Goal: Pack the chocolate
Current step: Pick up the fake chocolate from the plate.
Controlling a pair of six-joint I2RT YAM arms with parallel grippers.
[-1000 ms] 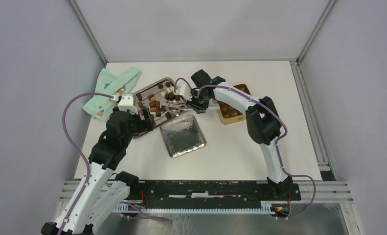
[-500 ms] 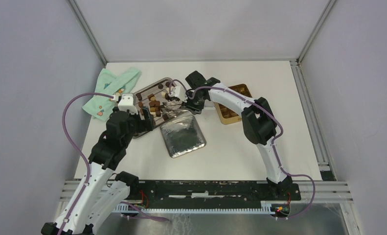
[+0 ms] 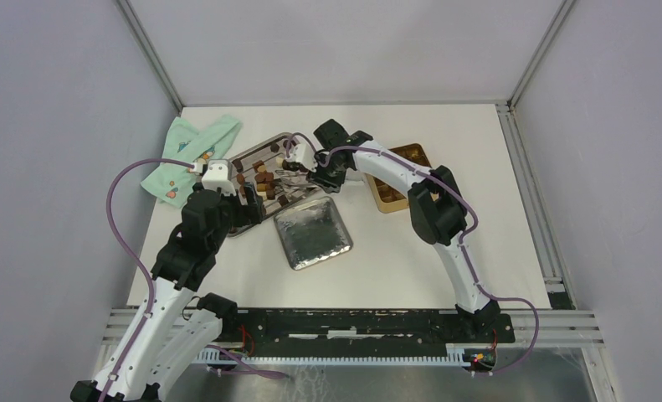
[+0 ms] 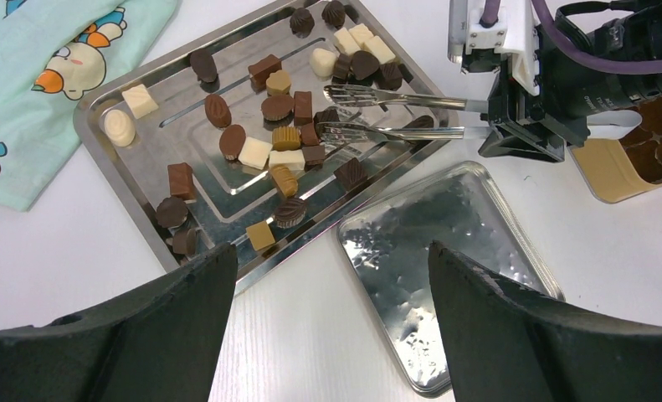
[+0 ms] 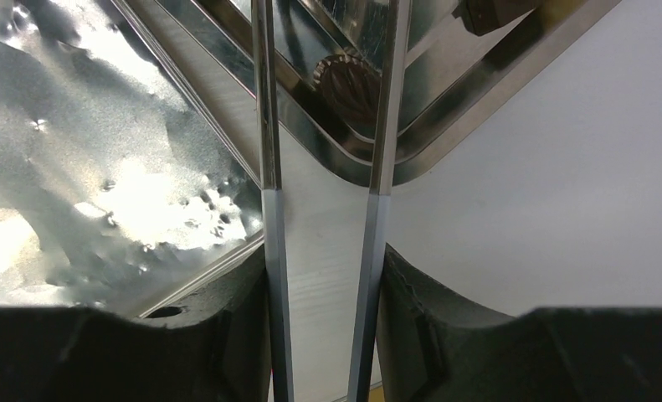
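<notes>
Most of the chocolate lies loose on the tray, upper left in the left wrist view. A few pieces show in the box at the right, so packing looks far from finished. The lid lies apart, lower centre. The right gripper is clamped on the tongs, whose tips stand apart over the pieces and hold none. The left gripper gapes wide and empty. Since a second ago the right arm has moved slightly left, keeping the tongs over the tray; the left arm is unchanged.
</notes>
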